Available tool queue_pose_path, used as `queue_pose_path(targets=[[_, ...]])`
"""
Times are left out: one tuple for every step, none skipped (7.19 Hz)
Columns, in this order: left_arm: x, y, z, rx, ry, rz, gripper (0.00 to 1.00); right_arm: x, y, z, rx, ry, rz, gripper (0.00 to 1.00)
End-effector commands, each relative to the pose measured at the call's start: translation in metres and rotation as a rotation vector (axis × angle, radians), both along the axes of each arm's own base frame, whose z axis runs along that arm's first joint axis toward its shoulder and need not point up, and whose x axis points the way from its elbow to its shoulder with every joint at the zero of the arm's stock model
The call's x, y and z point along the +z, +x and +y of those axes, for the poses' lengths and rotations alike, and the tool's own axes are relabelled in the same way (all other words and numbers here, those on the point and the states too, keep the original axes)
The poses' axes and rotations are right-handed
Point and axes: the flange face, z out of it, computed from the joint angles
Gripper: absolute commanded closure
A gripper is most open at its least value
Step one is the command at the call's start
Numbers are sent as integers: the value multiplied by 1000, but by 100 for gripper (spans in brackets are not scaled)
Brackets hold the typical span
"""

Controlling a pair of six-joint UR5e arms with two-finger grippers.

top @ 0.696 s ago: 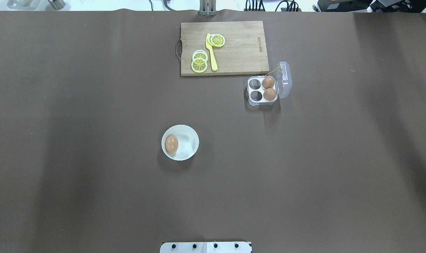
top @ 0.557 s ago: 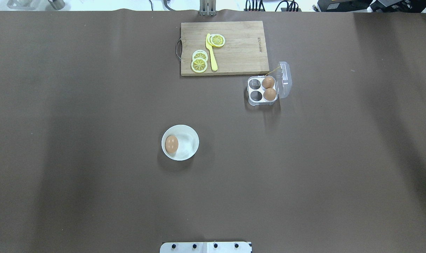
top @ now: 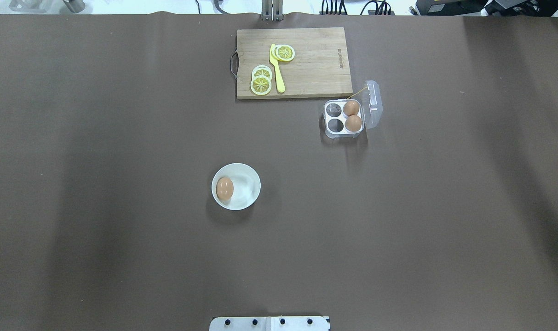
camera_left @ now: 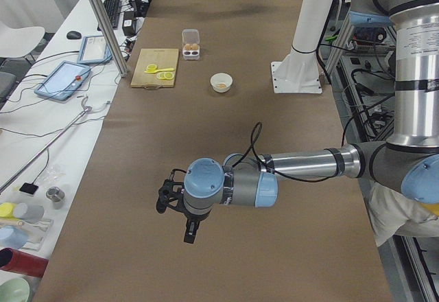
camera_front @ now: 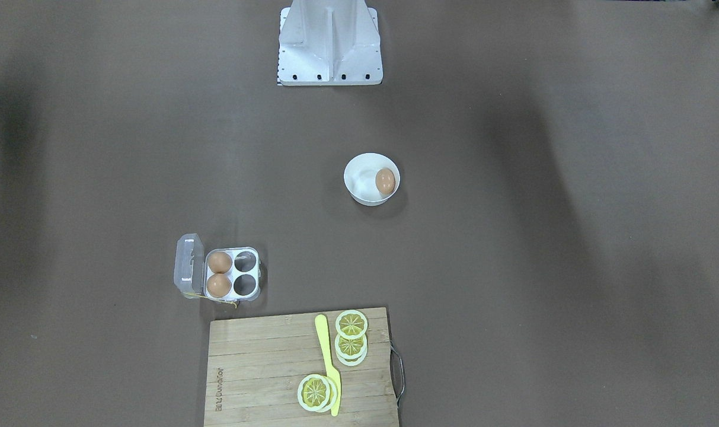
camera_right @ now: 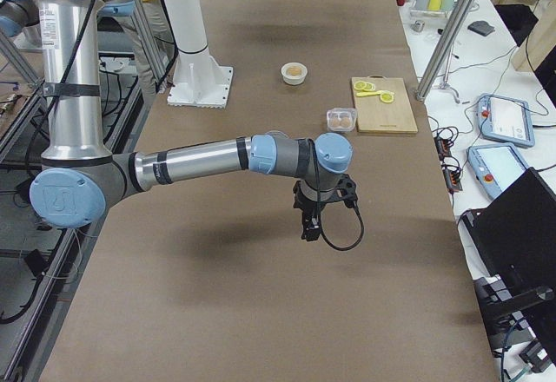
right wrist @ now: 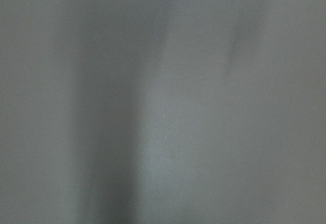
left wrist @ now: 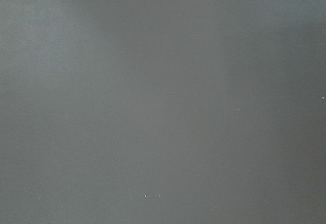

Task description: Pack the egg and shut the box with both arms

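Note:
One orange-brown egg (top: 225, 188) lies in a white bowl (top: 246, 177) near the table's middle; it also shows in the front view (camera_front: 385, 181). The four-cell box (top: 336, 132) stands right of the cutting board with its clear lid (top: 373, 103) open; two eggs (top: 352, 116) fill its right cells and its left cells are empty. It also shows in the front view (camera_front: 246, 296). My left gripper (camera_left: 186, 228) and right gripper (camera_right: 310, 224) hang over bare table far from both, seen only in the side views. I cannot tell whether they are open or shut.
A wooden cutting board (top: 315, 69) at the far edge holds lemon slices (top: 261, 80) and a yellow knife (top: 277, 69). The white robot stand (camera_front: 329, 44) is at the near edge. Both wrist views show only brown table cover.

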Motion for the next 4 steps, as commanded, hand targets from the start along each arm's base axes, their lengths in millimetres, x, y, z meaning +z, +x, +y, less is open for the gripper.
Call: queue_pose_path(targets=[[-39,32,-25,65,65,12,2,0,0,1,1,-1,-4,0],[-58,48,-42,75,63,37,2,0,0,1,1,-3,-3,0],[-89,71,-56,84,64,92,2,0,0,1,2,-4,-3,0],[-116,96,-61,92,63,110,2,1,0,1,2,-5,-2,0]])
